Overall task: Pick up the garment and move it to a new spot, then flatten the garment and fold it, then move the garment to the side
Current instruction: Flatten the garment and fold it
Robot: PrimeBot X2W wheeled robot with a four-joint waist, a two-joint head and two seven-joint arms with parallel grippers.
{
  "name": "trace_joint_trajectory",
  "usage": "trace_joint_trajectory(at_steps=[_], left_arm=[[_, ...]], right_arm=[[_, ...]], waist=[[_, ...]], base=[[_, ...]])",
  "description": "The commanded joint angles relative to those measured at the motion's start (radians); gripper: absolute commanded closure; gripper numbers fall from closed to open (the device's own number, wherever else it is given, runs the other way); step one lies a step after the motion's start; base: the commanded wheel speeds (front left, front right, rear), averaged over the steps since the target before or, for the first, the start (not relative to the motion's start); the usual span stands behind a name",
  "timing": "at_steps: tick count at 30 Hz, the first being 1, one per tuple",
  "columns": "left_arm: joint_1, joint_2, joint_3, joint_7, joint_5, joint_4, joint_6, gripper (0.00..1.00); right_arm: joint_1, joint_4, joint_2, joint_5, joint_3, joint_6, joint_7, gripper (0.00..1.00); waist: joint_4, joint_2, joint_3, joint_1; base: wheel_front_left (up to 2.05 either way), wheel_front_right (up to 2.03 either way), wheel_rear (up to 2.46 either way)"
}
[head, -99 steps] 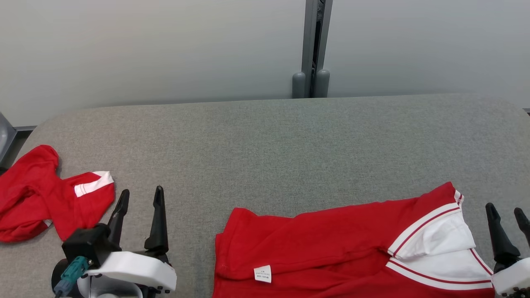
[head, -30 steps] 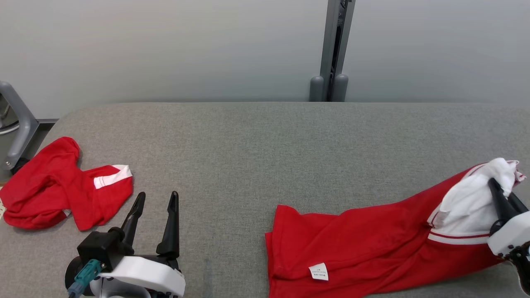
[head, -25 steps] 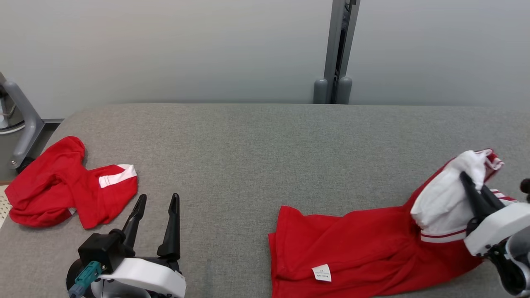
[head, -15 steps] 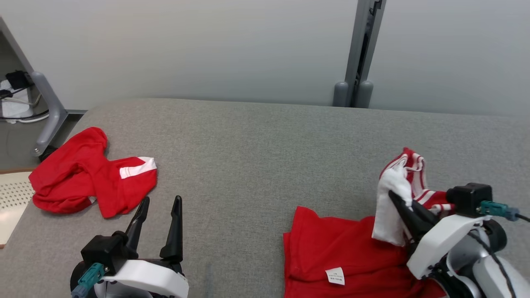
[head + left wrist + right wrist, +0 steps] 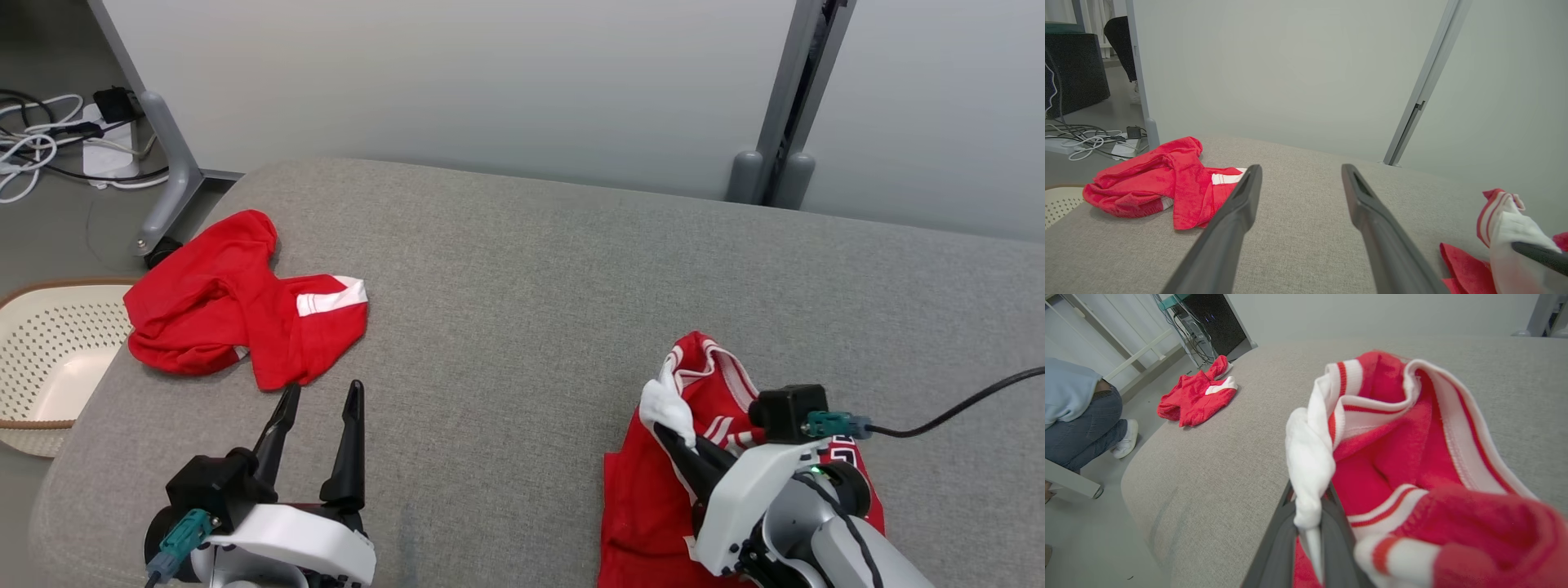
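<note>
The garment (image 5: 645,506) is red with white striped trim and lies bunched at the near right of the grey padded table (image 5: 522,269). My right gripper (image 5: 665,429) is shut on its white end, holding that end up above the red body. In the right wrist view, the white cloth (image 5: 1310,465) is pinched between the dark fingers (image 5: 1339,543), and the garment (image 5: 1396,457) folds over to the right. My left gripper (image 5: 322,392) rests open at the near left with nothing between its fingers. In the left wrist view, the left gripper (image 5: 1301,169) points across the table, with the garment (image 5: 1506,228) at the far right.
A second crumpled red garment (image 5: 229,318) lies at the table's left edge. Beside that edge, a cream perforated basket (image 5: 49,359) stands on the floor. Cables (image 5: 33,139) and a grey frame leg (image 5: 167,180) lie beyond. A seated person (image 5: 1073,408) is left of the table.
My right gripper has carried the garment's white end leftward over the red body, bunching it up. The head camera has turned left, bringing in the basket and cables. The left gripper stays open.
</note>
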Motion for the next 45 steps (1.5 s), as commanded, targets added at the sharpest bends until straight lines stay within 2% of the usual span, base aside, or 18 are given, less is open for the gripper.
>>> trace_joint_trajectory(at_steps=[1,6,7,8,9,10,16,20,24,30,35,41,42,43,44,45], left_arm=[[-0.018,0.003,0.002,-0.004,0.005,0.001,0.0,0.0],[-0.02,0.005,0.004,-0.004,0.004,0.008,0.001,0.0],[-0.019,0.005,0.004,-0.004,0.003,0.009,0.001,0.0],[-0.019,0.005,0.003,-0.004,0.002,0.01,0.0,0.0],[-0.018,0.006,0.003,-0.004,0.001,0.011,0.001,0.0],[-0.018,0.006,0.002,-0.003,0.0,0.011,0.002,0.0],[-0.011,0.01,0.002,0.001,-0.002,0.01,0.006,0.0],[0.003,0.013,0.004,0.0,-0.006,0.007,0.009,0.0],[0.006,0.011,0.005,0.0,-0.007,0.003,0.012,0.0],[0.016,0.006,0.004,-0.002,-0.008,-0.001,0.011,0.0],[0.018,0.008,0.007,-0.003,-0.007,-0.002,0.008,0.0],[0.003,0.003,0.0,-0.003,-0.005,0.001,0.003,0.0],[0.002,0.003,0.001,-0.003,-0.005,0.002,0.002,0.0],[0.0,0.003,0.001,-0.003,-0.005,0.003,0.002,0.0],[-0.001,0.002,0.002,-0.003,-0.005,0.004,0.002,0.0],[-0.002,0.003,0.002,-0.004,-0.005,0.005,0.002,0.0]], right_arm=[[-0.012,0.011,0.002,0.005,0.006,0.0,-0.008,1.0],[-0.042,0.078,0.02,0.03,0.063,0.0,-0.023,1.0],[-0.047,0.089,0.022,0.036,0.072,0.0,-0.026,0.95],[-0.052,0.1,0.022,0.041,0.082,0.0,-0.032,0.62],[-0.056,0.111,0.024,0.051,0.085,0.0,-0.034,0.0],[-0.061,0.118,0.027,0.057,0.091,0.0,-0.041,0.0],[-0.083,0.067,0.025,0.131,0.129,0.0,-0.085,0.0],[-0.069,-0.062,-0.038,0.189,0.098,0.0,-0.136,0.0],[-0.045,-0.123,-0.096,0.192,0.027,0.0,-0.159,0.0],[0.033,-0.174,-0.176,0.142,-0.183,0.0,-0.182,0.0],[0.088,-0.199,-0.17,0.088,-0.305,0.0,-0.161,0.0],[0.102,-0.187,-0.141,0.015,-0.352,0.0,-0.119,0.0],[0.097,-0.178,-0.14,0.001,-0.354,0.0,-0.118,0.52],[0.089,-0.164,-0.14,-0.015,-0.347,0.0,-0.11,0.92],[0.082,-0.145,-0.152,-0.046,-0.327,0.0,-0.1,1.0],[0.075,-0.121,-0.159,-0.065,-0.304,0.0,-0.092,1.0]], waist=[[0.005,0.0,0.003,0.0],[0.006,0.0,0.007,0.0],[0.003,0.0,0.008,0.0],[-0.001,0.0,0.007,0.0],[-0.006,0.0,0.006,0.0],[-0.013,0.0,0.004,0.0],[-0.058,0.0,-0.013,0.0],[-0.1,0.0,-0.033,0.0],[-0.12,0.0,-0.042,0.0],[-0.147,0.0,-0.049,0.0],[-0.158,0.0,-0.045,0.0],[-0.148,0.0,-0.035,0.0],[-0.145,0.0,-0.032,0.0],[-0.141,0.0,-0.029,0.0],[-0.137,0.0,-0.026,0.0],[-0.133,0.0,-0.024,0.0]], base=[[0.0,0.0,0.0],[0.0,0.0,0.0],[0.0,0.0,0.0],[0.0,0.0,0.0],[0.0,0.0,0.0],[0.0,0.0,0.0],[0.0,0.0,0.0],[0.0,0.0,0.0],[0.0,0.0,0.0],[0.0,0.0,0.0],[0.0,0.0,0.0],[0.0,0.0,0.0],[0.0,0.0,0.0],[0.0,0.0,0.0],[0.0,0.0,0.0],[0.0,0.0,0.0]])
